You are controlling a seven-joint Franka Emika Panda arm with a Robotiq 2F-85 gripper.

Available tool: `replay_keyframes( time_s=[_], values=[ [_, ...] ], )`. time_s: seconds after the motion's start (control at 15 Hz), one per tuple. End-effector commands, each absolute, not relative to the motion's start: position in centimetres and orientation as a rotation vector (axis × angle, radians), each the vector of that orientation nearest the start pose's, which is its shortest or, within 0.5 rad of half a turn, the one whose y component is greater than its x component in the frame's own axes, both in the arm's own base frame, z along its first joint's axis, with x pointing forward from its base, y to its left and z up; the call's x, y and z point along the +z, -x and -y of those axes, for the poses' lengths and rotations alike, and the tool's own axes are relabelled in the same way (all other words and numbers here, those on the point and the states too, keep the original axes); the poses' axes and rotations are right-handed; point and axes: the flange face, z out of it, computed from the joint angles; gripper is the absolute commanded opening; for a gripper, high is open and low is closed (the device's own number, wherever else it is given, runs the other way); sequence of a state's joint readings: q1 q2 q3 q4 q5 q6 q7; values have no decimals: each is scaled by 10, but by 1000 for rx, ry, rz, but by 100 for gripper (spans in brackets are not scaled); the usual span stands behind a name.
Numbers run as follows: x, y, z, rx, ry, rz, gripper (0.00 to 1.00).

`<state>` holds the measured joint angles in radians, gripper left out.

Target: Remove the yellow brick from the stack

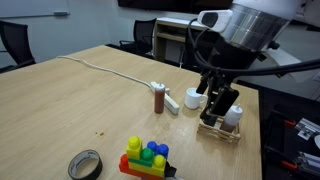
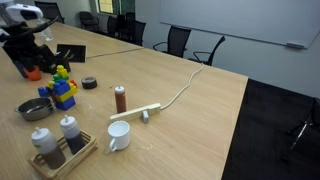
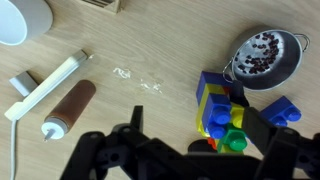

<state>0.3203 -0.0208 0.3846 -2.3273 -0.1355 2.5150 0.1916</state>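
Observation:
The stack [image 1: 146, 159] stands near the table's front edge; it also shows in an exterior view [image 2: 63, 89] and in the wrist view [image 3: 221, 112]. It has blue and green bricks with yellow parts and a red-orange base. The yellow brick [image 1: 133, 147] sits at the top of the stack, also seen in an exterior view [image 2: 62, 72] and in the wrist view [image 3: 205, 108]. My gripper [image 3: 195, 135] is open and empty, above the table, its fingers on either side of the stack's near end in the wrist view. It also shows in both exterior views [image 1: 218, 105] [image 2: 27, 58].
A metal bowl [image 3: 266, 56] of dark bits and a loose blue brick [image 3: 284, 108] lie beside the stack. A brown bottle [image 1: 159, 100], a white power strip [image 1: 171, 101], a mug [image 2: 118, 135], a wooden tray of shakers [image 2: 60, 148] and a tape roll [image 1: 85, 163] are on the table.

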Motion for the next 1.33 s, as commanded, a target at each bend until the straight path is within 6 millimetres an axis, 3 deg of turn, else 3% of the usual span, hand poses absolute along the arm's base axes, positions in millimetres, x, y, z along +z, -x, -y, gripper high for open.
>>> replay_keyframes(
  time_s=[0.0, 0.4, 0.73, 1.0, 1.27],
  values=[
    [366, -400, -342, -352, 2972, 949, 100],
    [366, -404, -349, -392, 2973, 957, 100],
    [363, -417, -392, -496, 2887, 1054, 100],
    [352, -431, -431, -616, 2727, 1033, 100],
    [335, -449, -446, -749, 2634, 1018, 100]
  ],
)
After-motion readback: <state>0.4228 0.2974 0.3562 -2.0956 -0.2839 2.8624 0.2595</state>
